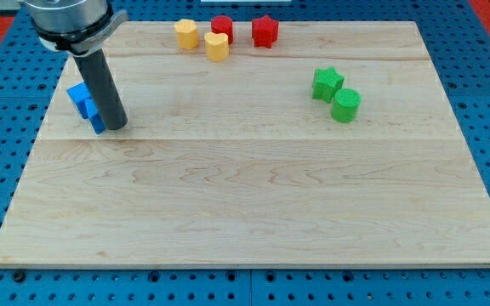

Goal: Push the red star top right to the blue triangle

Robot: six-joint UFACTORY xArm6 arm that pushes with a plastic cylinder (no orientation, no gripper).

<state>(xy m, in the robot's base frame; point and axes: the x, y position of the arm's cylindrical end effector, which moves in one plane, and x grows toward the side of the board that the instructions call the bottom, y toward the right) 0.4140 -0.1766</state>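
Note:
The red star [264, 31] sits near the view's top edge of the wooden board [253, 195], right of centre. A red round block [222, 27] stands to its left. Blue blocks [82, 99] lie at the view's left; their shapes are partly hidden by the rod, so I cannot tell which is the triangle. My tip [116, 126] rests on the board touching the right side of the blue blocks, far to the left of the red star.
Two yellow blocks [186, 33] [217, 46] sit left of the red round block. A green star [327, 83] and a green round block [345, 104] lie at the right. A blue perforated table surrounds the board.

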